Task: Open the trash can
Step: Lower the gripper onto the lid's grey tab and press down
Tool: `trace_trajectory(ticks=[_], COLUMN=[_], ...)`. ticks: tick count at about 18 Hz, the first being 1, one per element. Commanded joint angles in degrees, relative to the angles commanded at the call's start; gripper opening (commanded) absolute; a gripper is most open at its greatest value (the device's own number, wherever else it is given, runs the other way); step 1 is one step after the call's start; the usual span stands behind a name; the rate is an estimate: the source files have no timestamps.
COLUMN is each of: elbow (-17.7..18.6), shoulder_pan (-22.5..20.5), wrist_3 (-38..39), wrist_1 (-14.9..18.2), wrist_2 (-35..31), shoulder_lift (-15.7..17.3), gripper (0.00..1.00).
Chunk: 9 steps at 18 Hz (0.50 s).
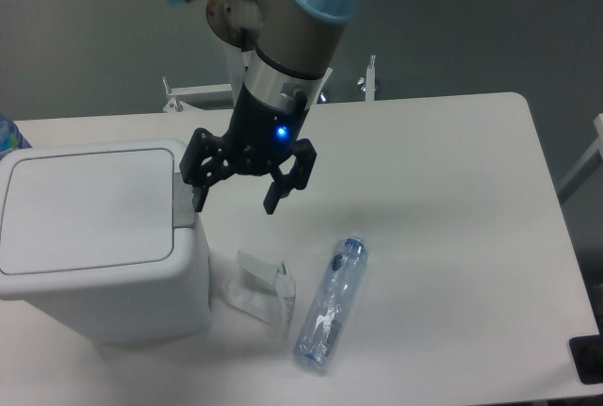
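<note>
1. Clear plastic bottle (329,305), lying on its side near the front edge of the table (452,236), cap end pointing away from the camera.
2. Crumpled white packet (259,291) with a green mark, lying on the table just left of the bottle and just beside the right wall of the bin.
3. White plastic trash can (99,236), boxy with rounded corners, standing on the left part of the table; flat lid down, grey push-button strip along the lid's right edge.
4. Black two-finger gripper (235,202), blue light lit on its body, hanging above the table at the bin's right edge; jaws spread wide and holding nothing. Left fingertip sits over or at the grey strip; contact cannot be told.
5. Silver and pale-blue arm, rising from the gripper to the top of the view.
6. Grey floor beyond the far table edge.
</note>
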<state>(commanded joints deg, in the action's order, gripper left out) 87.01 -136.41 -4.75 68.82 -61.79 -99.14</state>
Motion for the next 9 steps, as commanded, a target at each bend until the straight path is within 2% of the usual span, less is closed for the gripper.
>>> trace_trajectory(ticks=[9], elbow=[0.26], shoulder_pan=[0.79], wrist_3=[-0.09], wrist_1=[-0.18], wrist_2=[-0.09], shoulder_lift=[-0.44], gripper=[1.00])
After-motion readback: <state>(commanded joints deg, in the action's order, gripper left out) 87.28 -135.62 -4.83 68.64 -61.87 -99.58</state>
